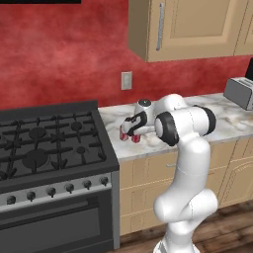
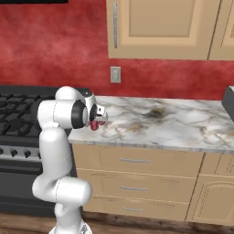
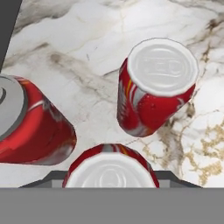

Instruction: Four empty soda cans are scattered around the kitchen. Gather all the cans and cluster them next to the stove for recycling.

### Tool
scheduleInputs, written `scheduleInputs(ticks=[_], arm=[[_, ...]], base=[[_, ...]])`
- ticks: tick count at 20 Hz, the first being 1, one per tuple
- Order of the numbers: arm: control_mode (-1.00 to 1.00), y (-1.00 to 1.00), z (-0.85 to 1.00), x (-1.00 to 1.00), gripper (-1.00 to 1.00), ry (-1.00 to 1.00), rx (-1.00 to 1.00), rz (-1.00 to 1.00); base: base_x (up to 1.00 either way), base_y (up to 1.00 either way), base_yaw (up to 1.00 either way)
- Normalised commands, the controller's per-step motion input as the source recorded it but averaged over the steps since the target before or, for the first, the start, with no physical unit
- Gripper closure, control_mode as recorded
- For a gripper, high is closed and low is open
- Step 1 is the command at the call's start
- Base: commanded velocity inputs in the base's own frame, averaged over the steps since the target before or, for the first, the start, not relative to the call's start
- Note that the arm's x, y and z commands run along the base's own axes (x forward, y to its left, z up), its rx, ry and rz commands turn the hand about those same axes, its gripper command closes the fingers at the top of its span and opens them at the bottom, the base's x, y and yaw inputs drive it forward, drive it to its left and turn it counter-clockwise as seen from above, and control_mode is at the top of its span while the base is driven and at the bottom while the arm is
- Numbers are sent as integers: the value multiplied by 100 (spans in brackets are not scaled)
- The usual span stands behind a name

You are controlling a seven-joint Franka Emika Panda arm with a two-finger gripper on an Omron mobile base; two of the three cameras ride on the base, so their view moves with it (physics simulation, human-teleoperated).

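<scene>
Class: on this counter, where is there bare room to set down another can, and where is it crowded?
Free: the marble counter from the red cans rightward to the toaster. Crowded: beside the stove, where three cans cluster under the gripper.

A: Wall (image 1: pixel 59 54): mottled red, with one pale outlet plate (image 1: pixel 127 80) above the table.
B: Table (image 2: pixel 183 123): white marble top with brown and grey veining, a darker smudge near the wall.
A: Upper cabinets (image 1: pixel 197 29): tan wood, recessed panels, a vertical metal handle (image 1: pixel 160 25).
B: Lower drawers (image 2: pixel 137 178): same tan wood, slim bar pulls. Floor (image 1: pixel 232 232): dark wood planks.
A: Grey toaster (image 1: pixel 241 91) at the far end of the table.
</scene>
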Motion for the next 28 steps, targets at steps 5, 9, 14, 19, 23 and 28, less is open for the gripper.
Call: scheduleInputs(ticks=[5, 9, 14, 19, 23, 28], arm=[[-100, 0, -16, -16, -100, 0, 0, 0], [-100, 0, -6, -13, -100, 0, 1, 0], [-100, 0, 0, -15, -100, 0, 0, 0], [-100, 0, 14, -11, -100, 0, 0, -2], [-100, 0, 21, 0, -100, 0, 0, -4], [-100, 1, 35, -5, -100, -3, 0, -3]], base=[[0, 0, 0], [0, 0, 0], [0, 0, 0], [0, 0, 0], [0, 0, 0], [0, 0, 0]])
